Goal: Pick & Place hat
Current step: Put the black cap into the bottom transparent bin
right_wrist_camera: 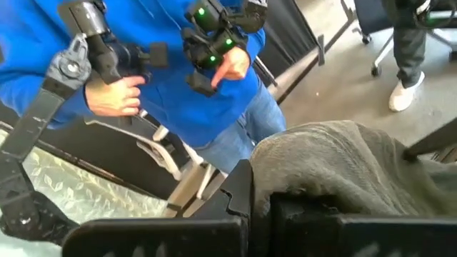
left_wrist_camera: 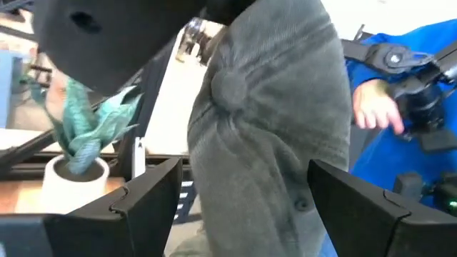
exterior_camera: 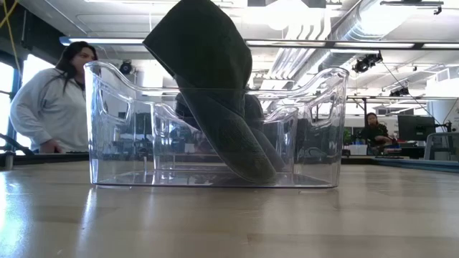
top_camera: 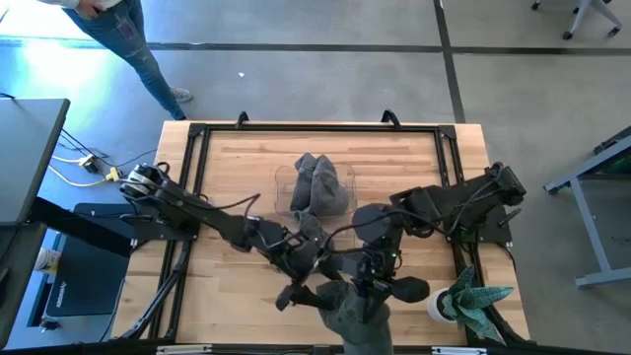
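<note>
Your right gripper (top_camera: 367,296) is clamped on the grey hat (top_camera: 357,314) at the near edge of the wooden table (top_camera: 237,173); left gripper (top_camera: 314,286) spread wide beside it. Clear bin (top_camera: 296,187) mid-table holds another grey hat (top_camera: 320,185). Potted plant (top_camera: 463,301) near right corner. Person (top_camera: 128,39) on concrete floor beyond.

high: straight down | low: table-level — wrists: close on hat (left_wrist_camera: 271,135)

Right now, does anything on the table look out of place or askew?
One gray hat slumps over the clear bin's rim, not fully inside. A second hat hangs off the near table edge, pinched by the right tool.
</note>
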`<state>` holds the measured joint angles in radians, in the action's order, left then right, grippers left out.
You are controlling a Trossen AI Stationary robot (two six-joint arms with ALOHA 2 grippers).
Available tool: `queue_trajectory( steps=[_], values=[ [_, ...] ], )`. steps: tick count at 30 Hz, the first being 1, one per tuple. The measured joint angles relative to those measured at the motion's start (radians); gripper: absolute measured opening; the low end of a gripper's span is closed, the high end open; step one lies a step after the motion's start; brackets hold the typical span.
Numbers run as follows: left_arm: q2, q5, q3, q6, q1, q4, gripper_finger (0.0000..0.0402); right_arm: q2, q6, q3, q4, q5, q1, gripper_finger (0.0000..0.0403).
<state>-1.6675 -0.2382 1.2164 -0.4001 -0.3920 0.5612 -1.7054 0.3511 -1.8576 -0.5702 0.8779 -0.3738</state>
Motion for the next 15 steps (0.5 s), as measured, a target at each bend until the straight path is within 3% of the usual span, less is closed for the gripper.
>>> queue_trajectory(
  steps=[8, 15],
  values=[
    [-0.088, -0.082, 0.0, -0.043, 0.0, 0.278, 0.0296, 0.001, -0.022, 0.0, -0.04, -0.016, -0.009, 0.0001],
    [-0.092, -0.128, 0.0, -0.041, -0.001, 0.281, 0.0266, 0.058, -0.02, 0.0, -0.1, -0.138, -0.021, 0.0001]
  ],
)
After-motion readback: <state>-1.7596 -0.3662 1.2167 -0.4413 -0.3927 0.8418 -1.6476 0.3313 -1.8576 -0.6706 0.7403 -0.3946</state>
